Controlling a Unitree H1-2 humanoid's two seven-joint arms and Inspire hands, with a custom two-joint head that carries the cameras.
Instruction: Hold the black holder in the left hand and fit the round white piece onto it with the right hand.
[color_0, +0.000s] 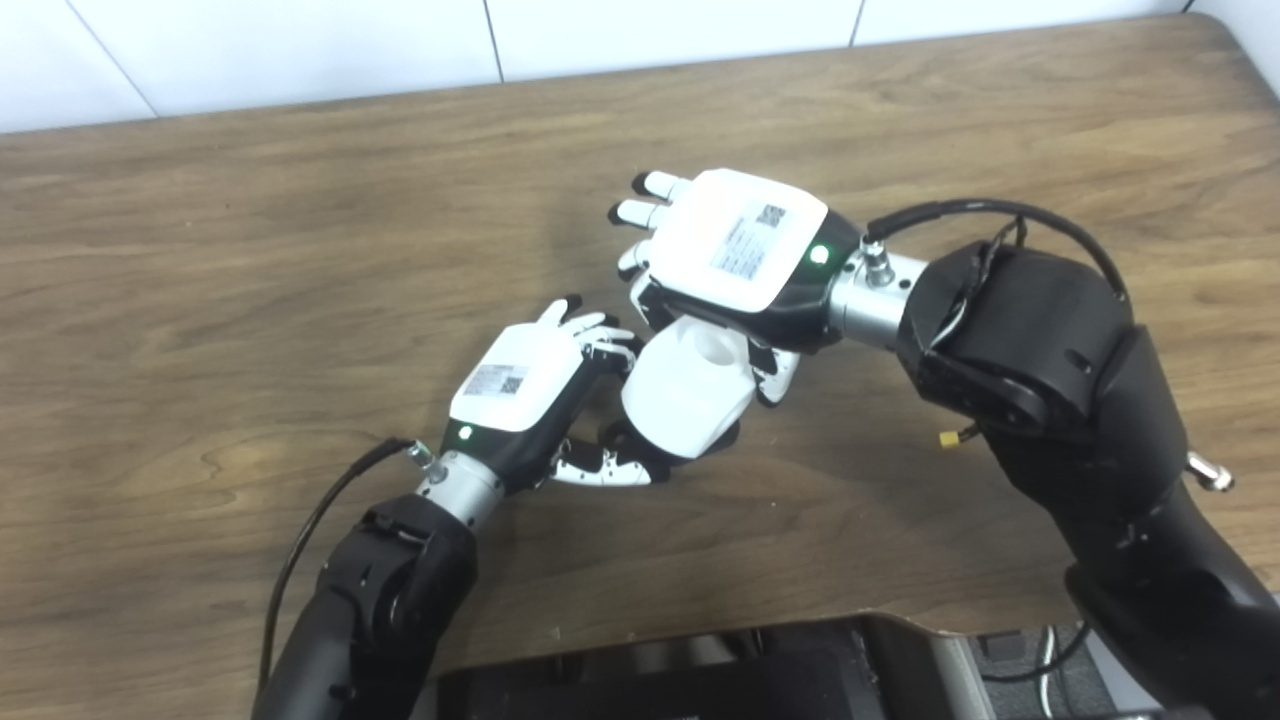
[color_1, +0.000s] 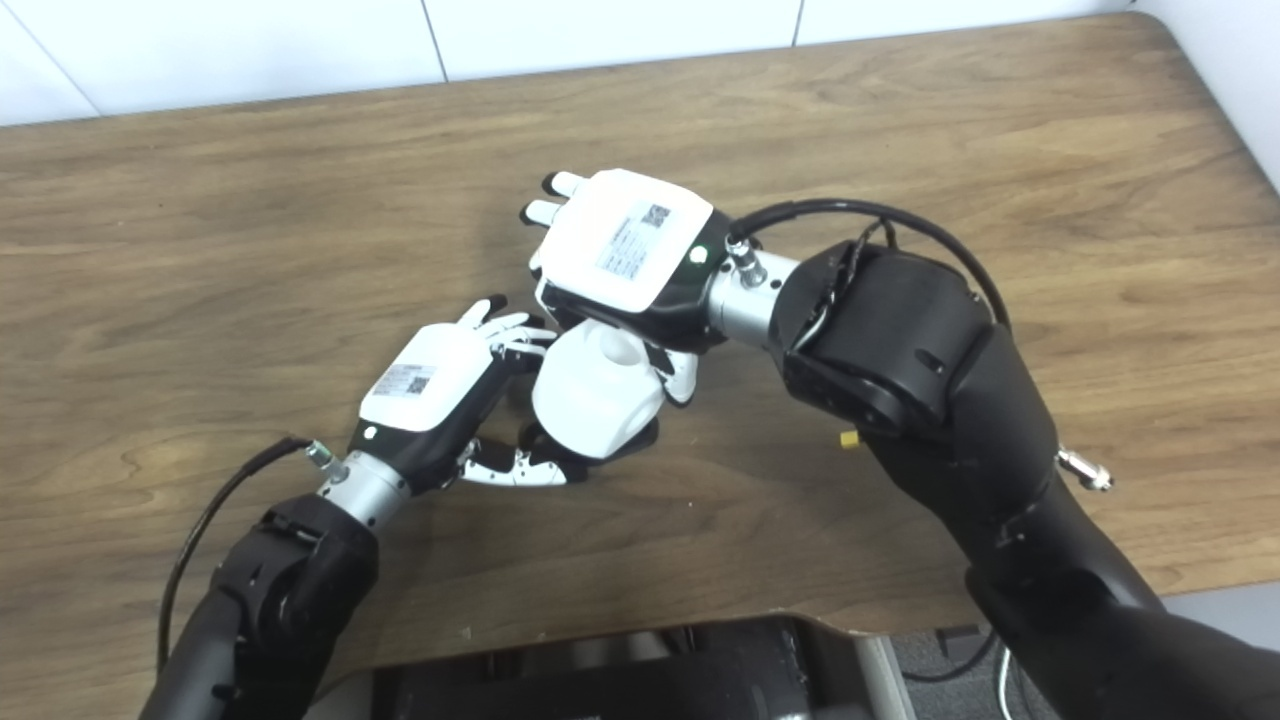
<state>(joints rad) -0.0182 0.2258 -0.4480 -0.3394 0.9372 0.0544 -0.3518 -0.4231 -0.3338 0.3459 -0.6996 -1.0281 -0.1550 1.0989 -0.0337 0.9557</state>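
The round white piece (color_0: 688, 392) sits on the black holder (color_0: 648, 462), of which only dark edges show beneath it. My left hand (color_0: 520, 385) is open around the holder from the left, thumb curled under the white piece and fingers stretched out, just above the table. My right hand (color_0: 735, 250) hovers palm-down over the piece's upper right, with its two outer fingers (color_0: 655, 186) stretched out and the others bent down. Its thumb (color_0: 776, 378) lies against the piece's right side. The piece's top recess (color_1: 612, 345) shows just below the palm.
The brown wooden table (color_0: 300, 250) stretches around both hands. A white tiled wall (color_0: 300, 50) runs along its far edge. A dark base (color_0: 700, 680) sits below the near table edge. A cable loops over my right wrist (color_0: 990, 210).
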